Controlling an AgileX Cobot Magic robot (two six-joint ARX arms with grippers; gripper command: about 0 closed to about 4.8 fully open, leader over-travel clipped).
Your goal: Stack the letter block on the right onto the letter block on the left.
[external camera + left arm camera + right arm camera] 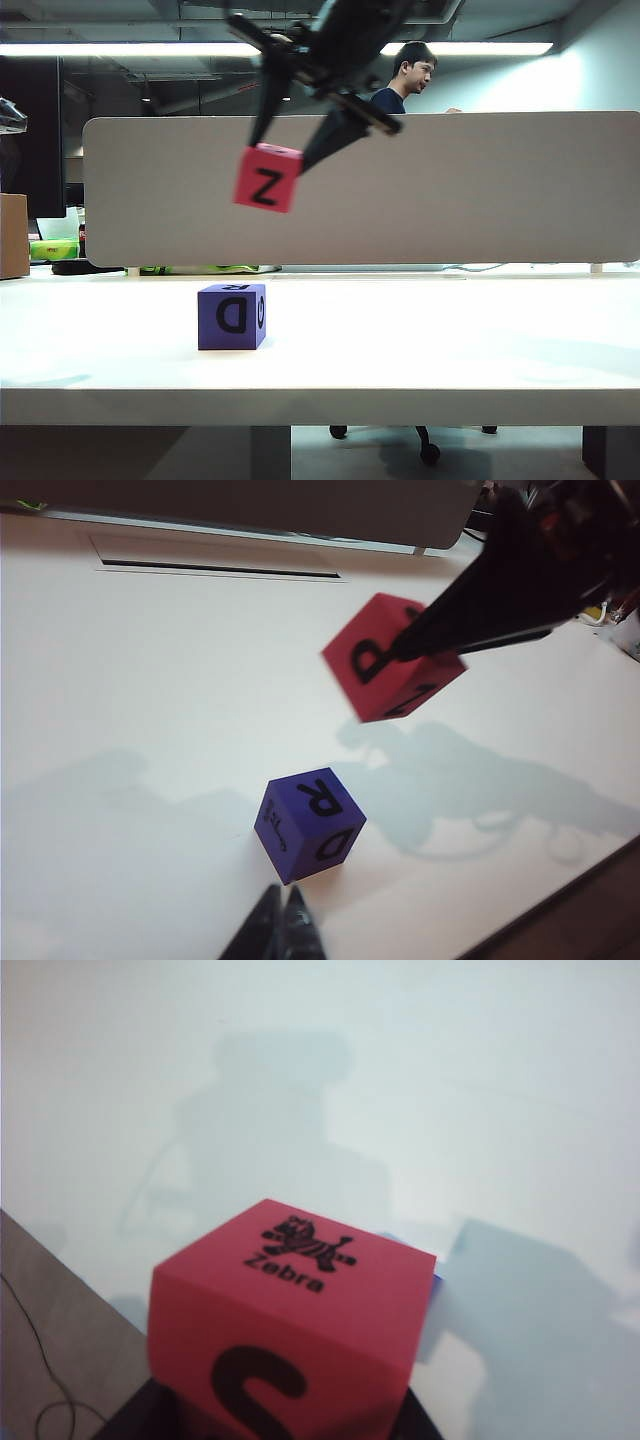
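Observation:
A red letter block (267, 178) with a black Z hangs tilted in the air, a little right of straight above the purple letter block (231, 316), which rests on the white table (450, 340). My right gripper (280, 158) comes down from the top of the exterior view and is shut on the red block. The right wrist view shows the red block (290, 1310), with a zebra picture, between the right gripper's (290, 1422) dark fingers. In the left wrist view, my left gripper (282, 900) is shut and empty just short of the purple block (308, 825). The red block (385, 665) hangs beyond it.
A long grey divider panel (450, 190) stands along the table's far edge, with a person (405, 75) behind it. A cardboard box (12, 235) and green items (55, 248) sit at the far left. The table's front edge (320, 405) runs across the exterior view.

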